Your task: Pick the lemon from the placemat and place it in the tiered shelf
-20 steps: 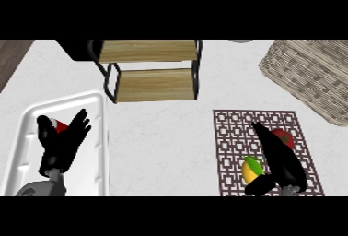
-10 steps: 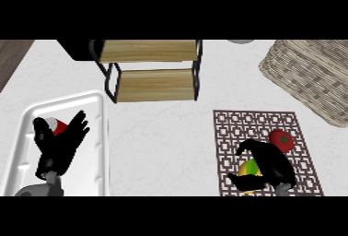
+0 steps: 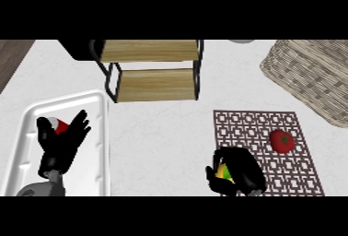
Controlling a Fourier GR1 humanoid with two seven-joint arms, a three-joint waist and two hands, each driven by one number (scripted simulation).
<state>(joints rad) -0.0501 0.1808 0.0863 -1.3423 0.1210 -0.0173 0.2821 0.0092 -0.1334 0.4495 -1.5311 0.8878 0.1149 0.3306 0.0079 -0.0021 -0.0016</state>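
The right hand (image 3: pixel 238 171) curls around the lemon (image 3: pixel 223 173) at the placemat's (image 3: pixel 272 124) near-left edge, beside a tomato (image 3: pixel 281 140). The left hand (image 3: pixel 62 140) rests with straight fingers over the white tray (image 3: pixel 102 138).

Most of the lemon (image 3: pixel 223 172) is hidden by the curled fingers of the right hand (image 3: pixel 238 171); only a yellow and green sliver is seen at the placemat's (image 3: pixel 268 124) left edge. The right forearm is cut off at the view's lower edge. A red and white object (image 3: pixel 54 125) in the white tray (image 3: pixel 101 138) is partly covered by the left hand (image 3: pixel 62 140) and cannot be identified. The wicker basket (image 3: pixel 309 76) is cropped at the right edge, and a grey object (image 3: pixel 241 41) at the top.
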